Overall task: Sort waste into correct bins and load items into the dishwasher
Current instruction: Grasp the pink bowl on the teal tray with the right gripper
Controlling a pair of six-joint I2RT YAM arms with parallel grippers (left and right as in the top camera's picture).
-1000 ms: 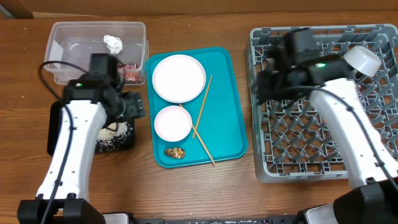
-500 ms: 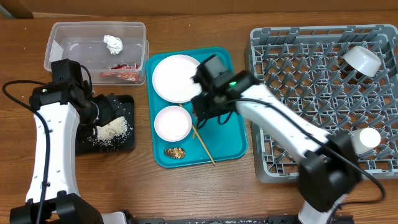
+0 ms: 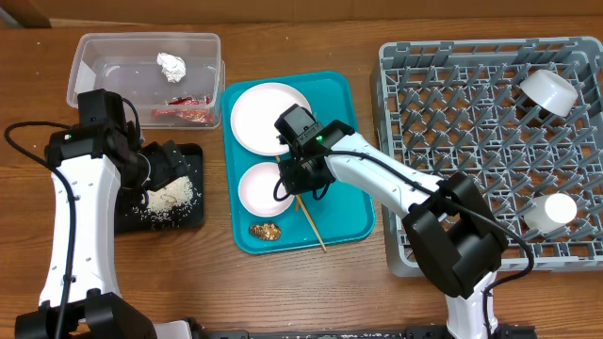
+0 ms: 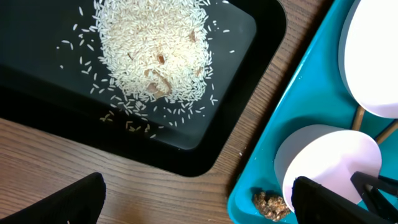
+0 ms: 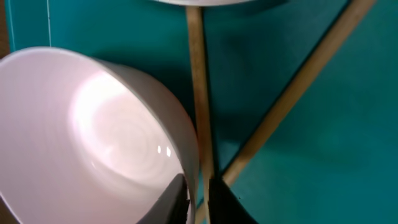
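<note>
Right claw (image 5: 198, 200) was closing on the rim of the small white bowl (image 5: 93, 124) on the teal tray (image 3: 344, 221). One wooden chopstick (image 5: 298, 82) was seen crossing another. The left claw (image 4: 199, 202) was spread wide above the black tray (image 4: 37, 37), where white rice (image 4: 149, 43) was heaped. The red wrapper (image 3: 184, 113) and the tissue ball (image 3: 171, 65) were seen in the clear tub (image 3: 104, 71). The brown food lump (image 3: 264, 230) was seen on the teal tray beside the bowl.

The teal tray (image 3: 350, 169) holds a white plate (image 3: 259, 115), a white bowl (image 3: 256, 188), tan chopsticks (image 3: 311, 226) and a brown lump (image 3: 265, 230). White rice (image 3: 170, 196) speckles the black tray (image 3: 193, 222). The dish rack (image 3: 471, 141) is grey.
</note>
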